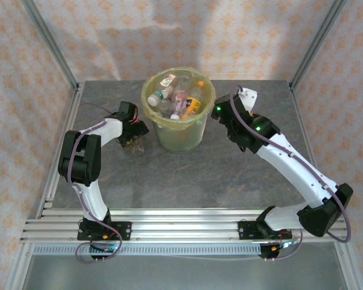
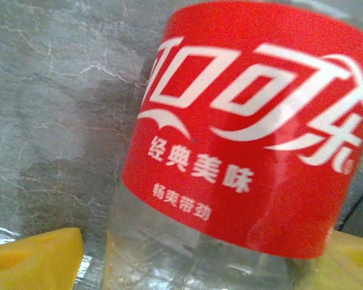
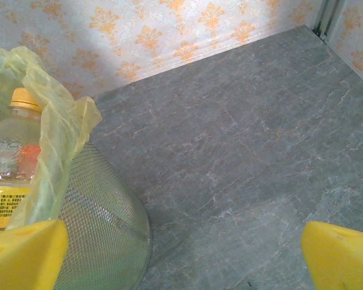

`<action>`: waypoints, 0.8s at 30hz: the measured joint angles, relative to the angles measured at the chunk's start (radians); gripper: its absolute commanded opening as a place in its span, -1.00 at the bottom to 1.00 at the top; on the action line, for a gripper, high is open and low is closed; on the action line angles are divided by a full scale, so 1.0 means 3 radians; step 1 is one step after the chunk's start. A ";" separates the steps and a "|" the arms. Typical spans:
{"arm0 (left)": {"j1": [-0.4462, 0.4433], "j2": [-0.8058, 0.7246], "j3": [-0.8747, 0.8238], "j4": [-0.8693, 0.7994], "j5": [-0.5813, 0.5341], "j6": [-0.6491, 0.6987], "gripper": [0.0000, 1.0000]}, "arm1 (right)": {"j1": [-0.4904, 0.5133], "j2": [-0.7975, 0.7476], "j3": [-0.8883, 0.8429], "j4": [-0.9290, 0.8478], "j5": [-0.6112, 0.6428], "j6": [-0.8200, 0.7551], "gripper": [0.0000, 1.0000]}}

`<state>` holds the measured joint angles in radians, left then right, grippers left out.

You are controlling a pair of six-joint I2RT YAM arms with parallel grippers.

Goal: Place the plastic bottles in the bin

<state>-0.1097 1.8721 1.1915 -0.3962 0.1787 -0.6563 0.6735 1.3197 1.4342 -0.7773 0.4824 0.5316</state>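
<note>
The bin point(image 1: 181, 138) stands at the far middle of the bench point(image 1: 187, 175), lined with a yellow bag point(image 3: 54, 121). It is heaped with bottles point(image 1: 178, 99), their caps and labels white, red and orange. One with a yellow cap point(image 3: 21, 99) lies against the bag on the bin's right side.

One more bottle point(image 2: 230, 181) lies on the bench just left of the bin. It is clear, with a red label point(image 2: 248, 127) printed in white. The left fingers point(image 2: 30, 260) are spread to either side of its clear part. A thin strip of bench shows between the left pad and the bottle. Whether the other pad point(image 2: 351, 263) touches it cannot be told. The left arm point(image 1: 85, 160) reaches from its near-left base toward the bin, wrist low over the bench.

The right fingers point(image 3: 24, 254) are spread wide with bare bench between them. They hang just right of the bin, beside its mesh wall point(image 3: 103, 229) and near the rim. The right arm point(image 1: 290, 163) stretches from the near right up to that spot.
</note>
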 measured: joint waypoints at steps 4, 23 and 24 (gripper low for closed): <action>0.0000 0.0010 -0.0001 -0.0001 -0.0028 -0.0017 0.40 | 0.0000 0.0000 0.0000 -0.0001 0.0000 0.0000 0.98; 0.0000 -0.0329 0.0000 -0.0271 -0.0458 0.0125 -0.02 | 0.0000 0.0000 0.0000 -0.0001 0.0001 0.0001 0.98; 0.0000 -0.0421 0.0000 -0.0303 -0.0507 0.0160 -0.03 | 0.0000 0.0000 0.0000 -0.0001 0.0001 0.0001 0.98</action>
<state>-0.1097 1.7458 1.1915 -0.4870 0.0265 -0.6083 0.6735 1.3197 1.4342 -0.7776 0.4828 0.5320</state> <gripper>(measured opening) 0.538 0.990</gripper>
